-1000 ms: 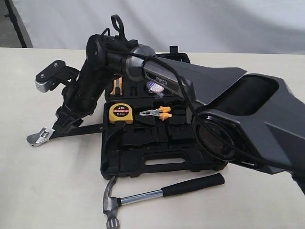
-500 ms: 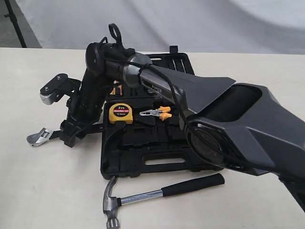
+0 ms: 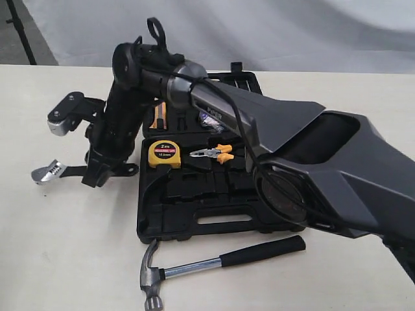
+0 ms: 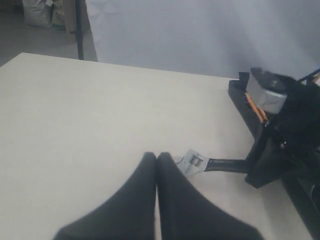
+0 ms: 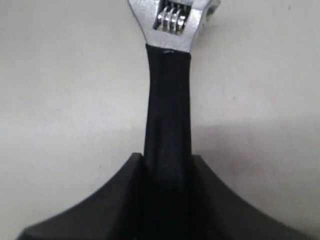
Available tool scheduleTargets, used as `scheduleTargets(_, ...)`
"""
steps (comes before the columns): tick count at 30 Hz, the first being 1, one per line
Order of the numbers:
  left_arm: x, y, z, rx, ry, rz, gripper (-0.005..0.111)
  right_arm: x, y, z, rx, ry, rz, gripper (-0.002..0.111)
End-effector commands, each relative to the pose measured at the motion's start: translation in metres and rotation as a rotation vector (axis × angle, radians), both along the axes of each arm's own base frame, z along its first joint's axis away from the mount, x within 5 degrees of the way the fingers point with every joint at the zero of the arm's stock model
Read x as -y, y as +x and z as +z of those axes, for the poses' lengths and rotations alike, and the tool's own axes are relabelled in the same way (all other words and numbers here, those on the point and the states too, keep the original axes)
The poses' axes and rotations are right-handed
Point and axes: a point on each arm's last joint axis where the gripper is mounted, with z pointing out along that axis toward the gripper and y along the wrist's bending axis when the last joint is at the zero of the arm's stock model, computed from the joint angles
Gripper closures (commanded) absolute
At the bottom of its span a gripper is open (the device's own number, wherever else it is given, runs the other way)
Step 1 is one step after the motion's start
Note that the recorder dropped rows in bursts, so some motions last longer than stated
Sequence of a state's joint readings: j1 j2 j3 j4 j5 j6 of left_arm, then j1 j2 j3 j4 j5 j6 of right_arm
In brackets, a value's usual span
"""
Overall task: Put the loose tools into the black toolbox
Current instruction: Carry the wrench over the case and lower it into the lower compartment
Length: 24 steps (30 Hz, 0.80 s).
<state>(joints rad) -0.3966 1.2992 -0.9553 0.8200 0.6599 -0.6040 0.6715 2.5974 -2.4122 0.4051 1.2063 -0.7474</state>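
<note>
Where the right arm reaches across to the left side of the exterior view, the right claw [image 3: 97, 173] is clamped on the matte black handle of the wrench [image 3: 50, 173]. The wrench's bright silver head points toward the left edge, over the pale table [image 3: 65, 259] just left of the toolbox [image 3: 194, 223]. Seen from the right wrist, two smooth, curved black fingers [image 5: 120, 190] press against both sides of the handle, and the ribbed adjusting screw gleams in the head beyond them. Whether the wrench rests on the table or hangs just above it I cannot tell.

Lying open in the middle of the frame, the toolbox is black moulded plastic with tool-shaped hollows and a slot handle along its near edge. A rounded yellow tape measure [image 3: 164, 155] and orange-handled pliers [image 3: 214, 153] sit side by side in it. The small purple-blue tape roll [image 3: 207, 116] in shiny wrap shows in the far half, partly behind the arm.

At lower centre the hammer [image 3: 214, 264], steel-shafted with a black grip, lies on the table just in front of the toolbox.

The left claw [image 4: 156, 156] has its tapered dark fingers pressed together, holding nothing, well above the table.
</note>
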Motion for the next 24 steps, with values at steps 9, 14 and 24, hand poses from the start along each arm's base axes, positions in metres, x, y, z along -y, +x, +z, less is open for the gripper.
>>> scheduleTargets(9,0.0,-0.002,-0.001,0.005,-0.027,0.001,0.105,0.118,-0.055,0.098,-0.011,-0.113,-0.022,0.109)
scheduleTargets(14,0.0,-0.002,-0.001,0.005,-0.027,0.001,0.105,0.193,-0.059,0.059,0.122,-0.103,-0.17,0.109)
scheduleTargets(24,0.0,-0.002,-0.001,0.005,-0.027,0.001,0.105,0.211,-0.048,0.013,0.259,-0.206,-0.156,0.109)
